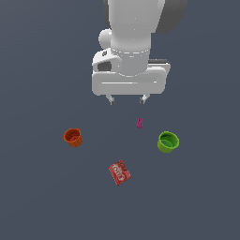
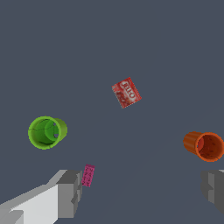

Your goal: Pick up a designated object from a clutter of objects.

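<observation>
Reaching the red packet (image 1: pixel 119 172) comes first, since my hand (image 1: pixel 127 99) hangs high above the counter (image 1: pixel 37 197) with its fingers spread apart and nothing between them. The packet lies flat on the counter, nearest the camera in the exterior view, well apart from the orange-red cup (image 1: pixel 73 137) on that view's left and the green cup (image 1: pixel 168 141) on its right, both standing upright. The tiny pink piece (image 1: pixel 139 123) sits closest below my hand, so I judge I must travel past it and not come down there.

In the wrist view the packet (image 2: pixel 126 92) lies turned at an angle, so I would rotate my wrist until my fingers (image 2: pixel 65 192) line up across its shorter span, centre over the white lettering, then descend straight. Being so flat, it offers little edge; I would go low, almost to the counter, before closing, and close gently so it does not skid or flip
</observation>
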{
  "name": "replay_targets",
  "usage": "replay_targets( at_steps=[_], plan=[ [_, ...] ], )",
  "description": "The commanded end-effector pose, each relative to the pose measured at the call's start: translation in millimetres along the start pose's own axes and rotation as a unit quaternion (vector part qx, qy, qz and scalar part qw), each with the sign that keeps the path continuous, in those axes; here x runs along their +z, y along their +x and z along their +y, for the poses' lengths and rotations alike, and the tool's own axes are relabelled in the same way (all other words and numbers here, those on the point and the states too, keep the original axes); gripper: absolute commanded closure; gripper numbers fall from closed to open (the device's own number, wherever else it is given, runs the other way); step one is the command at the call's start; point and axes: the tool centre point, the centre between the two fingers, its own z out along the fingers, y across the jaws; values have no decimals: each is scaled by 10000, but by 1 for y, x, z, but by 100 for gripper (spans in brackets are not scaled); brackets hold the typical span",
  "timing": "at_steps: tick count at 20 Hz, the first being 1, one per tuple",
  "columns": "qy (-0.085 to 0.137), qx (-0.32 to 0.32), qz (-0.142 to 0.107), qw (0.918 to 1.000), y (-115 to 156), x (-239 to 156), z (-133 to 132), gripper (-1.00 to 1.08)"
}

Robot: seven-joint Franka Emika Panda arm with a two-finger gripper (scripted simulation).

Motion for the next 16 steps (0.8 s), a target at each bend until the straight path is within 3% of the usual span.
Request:
replay_targets(
  at_steps=[1,16],
  plan=[
    [0,0,0,10000,0,0,0,-92],
    [168,21,-144,9998,-4,3,-13,-92]
  ],
)
